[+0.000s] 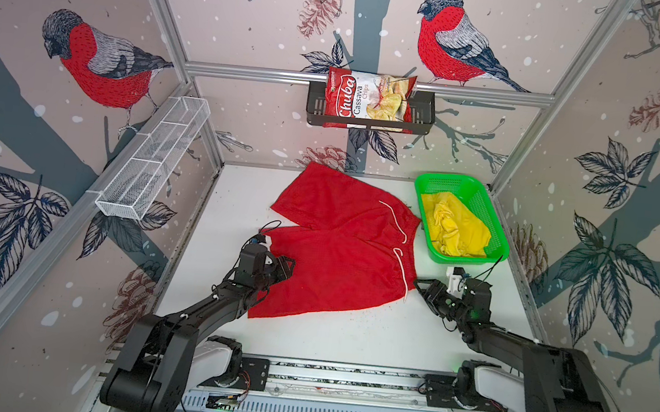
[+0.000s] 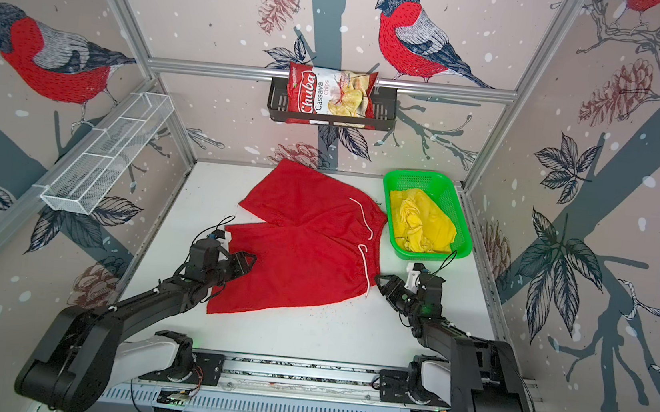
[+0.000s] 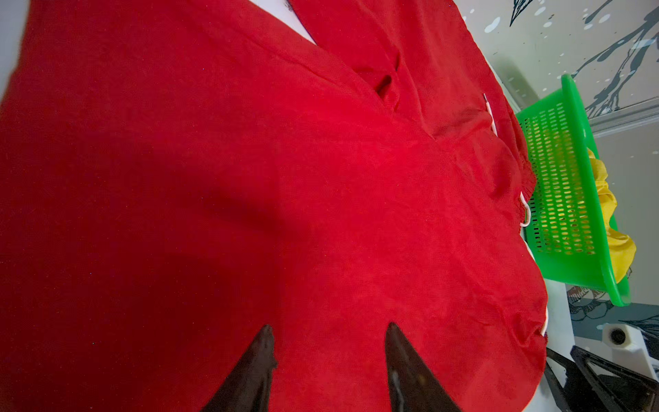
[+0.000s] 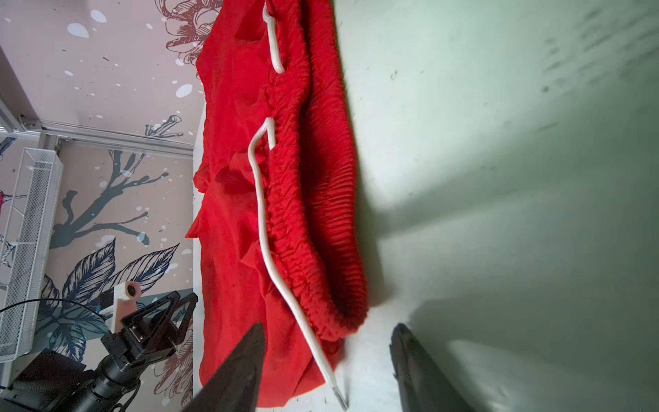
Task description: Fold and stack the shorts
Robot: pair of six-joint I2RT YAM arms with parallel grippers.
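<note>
I see the red shorts (image 1: pixel 340 250) spread flat in the middle of the tabletop (image 1: pixel 348 338). The legs point to my left side, and the waistband with its white drawstring (image 1: pixel 404 231) is to my right. I think that is a good way for them to lie for folding, because each arm can reach one end. My left tool (image 1: pixel 286 266) hangs over the near leg, close to its hem, with its jaws partly apart and nothing in them. My right tool (image 1: pixel 421 287) sits low by the near corner of the waistband, jaws also partly apart and empty — the corner and the string's tip lie just in front of them. The yellow shorts (image 1: pixel 457 229) are bunched up in the green basket (image 1: pixel 467 260) at the back right, not folded yet. My guess is that the next step is to pinch both ends and fold the red pair over.
</note>
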